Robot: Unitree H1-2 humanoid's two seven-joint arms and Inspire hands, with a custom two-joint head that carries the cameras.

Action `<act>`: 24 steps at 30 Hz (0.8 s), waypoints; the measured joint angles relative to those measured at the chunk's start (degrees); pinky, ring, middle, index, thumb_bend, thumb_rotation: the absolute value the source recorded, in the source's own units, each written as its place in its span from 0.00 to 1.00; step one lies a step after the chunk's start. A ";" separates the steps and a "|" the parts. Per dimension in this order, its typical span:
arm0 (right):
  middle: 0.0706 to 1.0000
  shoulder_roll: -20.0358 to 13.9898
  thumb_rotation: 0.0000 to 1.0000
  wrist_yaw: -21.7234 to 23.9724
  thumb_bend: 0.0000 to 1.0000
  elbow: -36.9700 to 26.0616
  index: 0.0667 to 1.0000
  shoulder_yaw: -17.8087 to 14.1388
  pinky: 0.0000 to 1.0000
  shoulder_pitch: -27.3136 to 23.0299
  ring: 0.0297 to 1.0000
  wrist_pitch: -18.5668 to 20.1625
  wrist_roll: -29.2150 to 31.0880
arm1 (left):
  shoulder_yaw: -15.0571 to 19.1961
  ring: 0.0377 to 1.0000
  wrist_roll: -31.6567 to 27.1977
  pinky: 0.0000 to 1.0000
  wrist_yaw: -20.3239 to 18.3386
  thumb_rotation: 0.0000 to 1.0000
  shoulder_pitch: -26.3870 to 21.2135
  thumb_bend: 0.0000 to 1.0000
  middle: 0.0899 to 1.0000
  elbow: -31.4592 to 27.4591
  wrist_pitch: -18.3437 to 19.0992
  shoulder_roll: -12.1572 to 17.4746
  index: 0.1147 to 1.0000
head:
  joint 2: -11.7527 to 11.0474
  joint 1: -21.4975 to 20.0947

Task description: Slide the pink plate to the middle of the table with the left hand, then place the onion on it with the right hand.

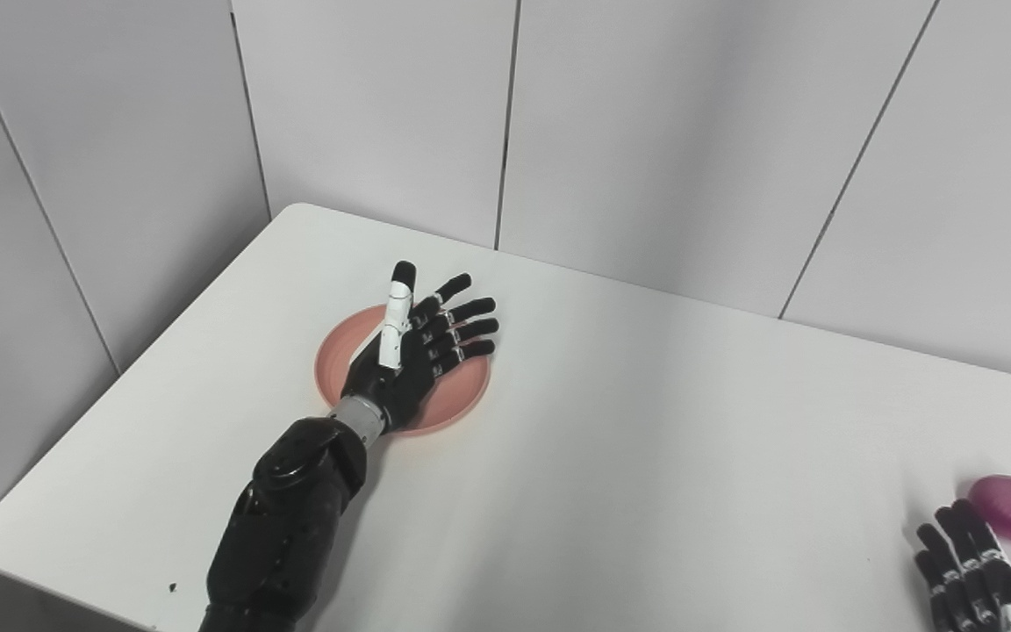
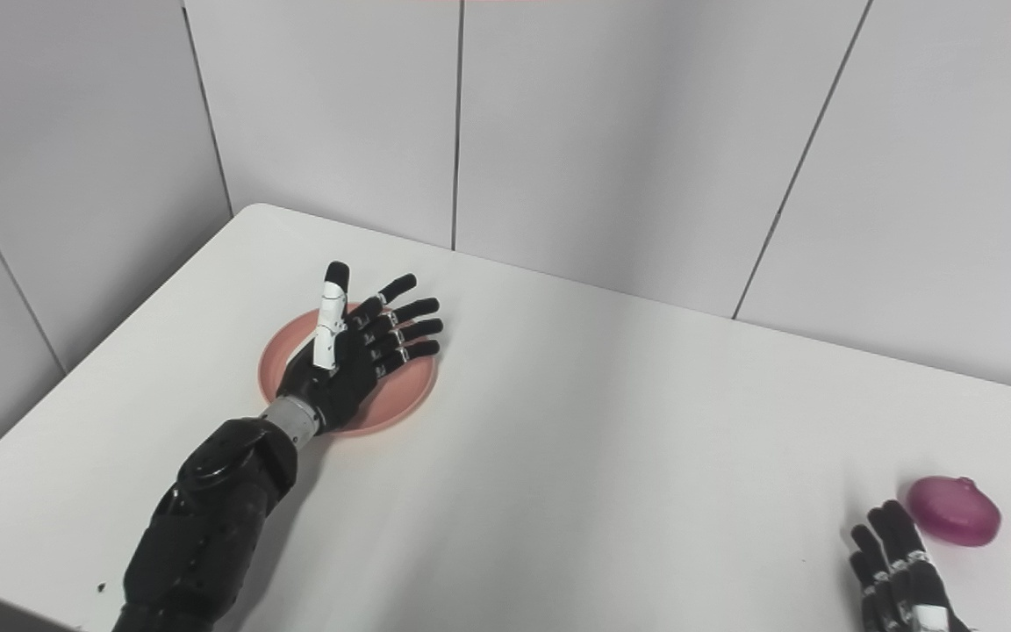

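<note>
The pink plate (image 1: 462,392) sits on the left half of the white table (image 1: 646,421), well short of its middle, so the slide it needs runs toward the robot's right. The left hand (image 1: 413,355) is over the plate with its fingers (image 1: 470,329) straight and slightly fanned, pointing right and away from the robot, and the thumb (image 1: 396,316) raised above them; it grips nothing. The hand stands edge-on, palm facing right, which reads as a pushing posture, yet most of it lies over the plate's centre and not behind its left rim, so whether it presses on the plate or hovers just above cannot be told from either view. The hand and wrist hide the plate's middle and near-left rim. The onion (image 2: 953,511), a purple, somewhat flattened bulb with its long axis running left to right, lies toward the right of the view, well apart from the plate. The right hand (image 2: 900,570) is just beside it, toward the robot and slightly left, fingers extended toward the onion without touching it. This hand is cut off by the bottom edge, so its thumb shows only in part and its palm stays unseen.
</note>
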 measured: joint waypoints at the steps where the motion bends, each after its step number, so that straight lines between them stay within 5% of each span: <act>1: 0.95 -0.01 0.78 0.01 0.83 0.00 0.94 0.00 1.00 0.00 0.96 0.00 0.01 | 0.08 0.74 0.00 0.71 0.08 0.98 -0.26 0.88 0.74 0.07 0.00 0.01 0.86 | 0.00 0.00; 17: 0.95 -0.15 0.78 0.51 0.81 1.23 0.95 -0.06 1.00 -0.48 0.97 -0.01 0.04 | 5.78 0.79 -0.55 0.76 2.13 0.96 -7.59 0.92 0.79 -2.57 -0.21 3.50 0.89 | -0.35 0.18; 24: 0.97 -0.14 0.77 0.89 0.79 1.59 0.96 -0.02 1.00 -0.81 0.98 -0.02 0.04 | 6.49 0.77 3.53 0.78 1.52 0.97 -11.12 0.88 0.79 9.22 -7.99 9.71 0.90 | -0.35 0.18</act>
